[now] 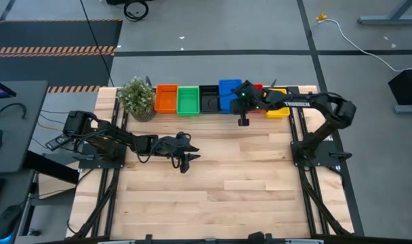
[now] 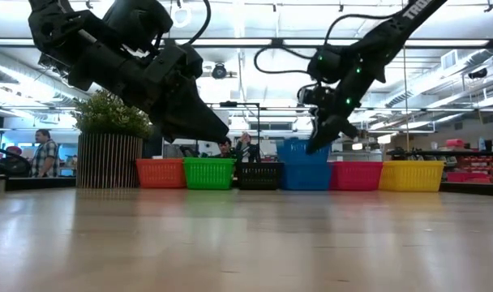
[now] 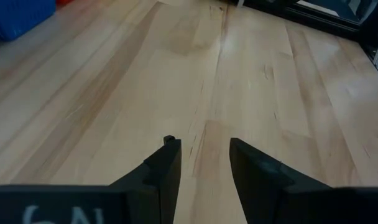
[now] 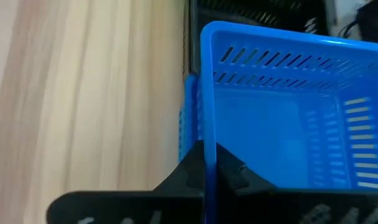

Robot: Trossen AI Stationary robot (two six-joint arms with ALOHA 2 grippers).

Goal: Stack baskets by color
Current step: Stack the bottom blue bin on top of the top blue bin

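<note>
A row of baskets stands along the table's far edge: orange (image 1: 166,98), green (image 1: 188,100), black (image 1: 209,99), blue (image 1: 229,93), red (image 2: 356,175), yellow (image 1: 278,110). My right gripper (image 1: 240,102) is shut on a blue basket (image 4: 282,124), which is right over a second blue basket (image 4: 188,121) in the row. In the low view the blue pair (image 2: 305,166) stands higher than its neighbours. My left gripper (image 3: 206,155) hangs open over bare wood at the table's middle left, touching nothing. My right gripper pinches the upper blue basket's side wall at its rim (image 4: 207,149), one finger inside the basket and one outside. The fingers come slanting down from the table's right. The basket sits level over the lower blue one; whether it rests on it I cannot tell.
A potted green plant (image 1: 136,98) stands at the left end of the row, next to the orange basket. The wooden table (image 1: 213,196) stretches bare from the row to the near edge. People show in the room behind (image 2: 45,150).
</note>
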